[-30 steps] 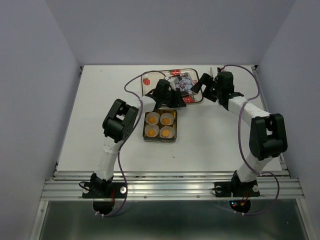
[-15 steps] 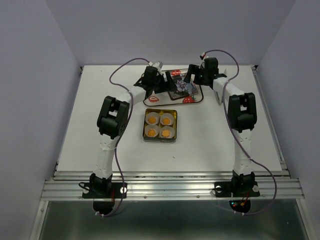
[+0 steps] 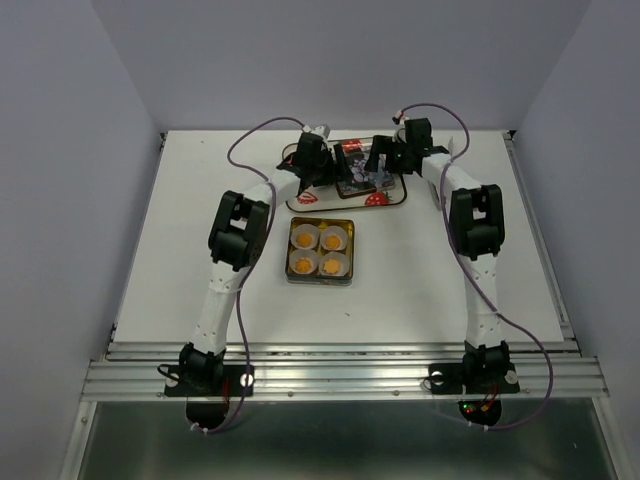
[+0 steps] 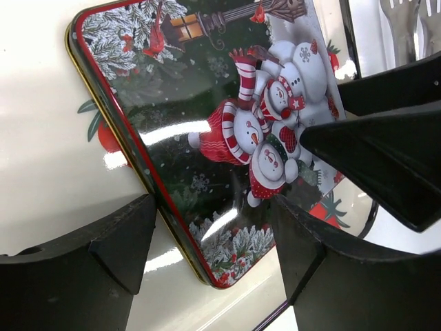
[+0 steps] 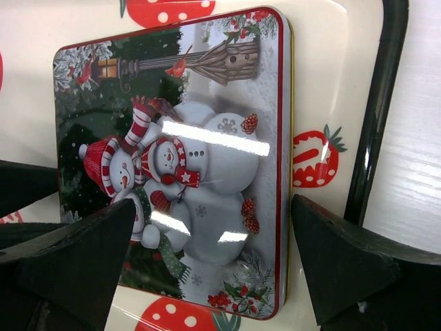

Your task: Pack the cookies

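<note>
The left gripper (image 4: 212,207) has its jaws spread wide, straddling the near corner of a snowman-printed lid (image 4: 207,117); one finger (image 4: 117,241) sits just beside the lid's gold edge, though whether it touches cannot be told. Nearer the arm bases, well apart from both grippers, the four cookies (image 3: 302,241) lie in a square tin (image 3: 351,252) on the table (image 3: 450,270). The lid lies flat on a strawberry-patterned tray (image 5: 324,62). The right gripper (image 5: 213,203) hangs over the lid's opposite end, jaws likewise wide apart and pinching nothing.
</note>
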Controlling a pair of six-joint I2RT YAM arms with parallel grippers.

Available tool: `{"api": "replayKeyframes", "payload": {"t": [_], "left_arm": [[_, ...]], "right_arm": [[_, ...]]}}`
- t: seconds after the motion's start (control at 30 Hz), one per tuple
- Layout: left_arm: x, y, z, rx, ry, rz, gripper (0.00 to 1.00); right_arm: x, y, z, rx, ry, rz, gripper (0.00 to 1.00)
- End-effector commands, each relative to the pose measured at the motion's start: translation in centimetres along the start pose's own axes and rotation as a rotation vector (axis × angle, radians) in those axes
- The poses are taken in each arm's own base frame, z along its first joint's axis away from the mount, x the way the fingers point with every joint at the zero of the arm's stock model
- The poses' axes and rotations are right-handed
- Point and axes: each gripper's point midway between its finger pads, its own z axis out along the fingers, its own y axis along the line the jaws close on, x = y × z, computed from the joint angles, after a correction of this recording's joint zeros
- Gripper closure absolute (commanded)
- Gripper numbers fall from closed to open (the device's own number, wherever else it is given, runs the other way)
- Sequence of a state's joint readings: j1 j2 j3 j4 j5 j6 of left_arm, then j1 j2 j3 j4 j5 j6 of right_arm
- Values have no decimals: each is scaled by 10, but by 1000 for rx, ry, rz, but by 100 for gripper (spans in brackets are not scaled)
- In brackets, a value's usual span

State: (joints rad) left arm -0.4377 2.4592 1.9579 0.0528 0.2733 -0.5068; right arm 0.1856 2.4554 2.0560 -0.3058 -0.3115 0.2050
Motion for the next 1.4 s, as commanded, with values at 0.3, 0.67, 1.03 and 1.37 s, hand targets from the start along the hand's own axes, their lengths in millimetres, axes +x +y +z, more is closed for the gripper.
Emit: {"api": "replayKeyframes", "payload": {"t": [0.3,0.67,1.03,1.37], "left_arm": [[34,-3,2,-27,85,-19,39],[30,-16,-5,52,37,-64,39],[34,-30,-5,141,36,-121,39],[40,-55,-21,280,53,-130,52]], "right_arm": [[-27,139,-56,-616,65,243,5],[-35,160,-87,-722,24,263,20],[13,173,-55,-726,129,309,23],[-5,198,-73,-744,68,244,35]]}}
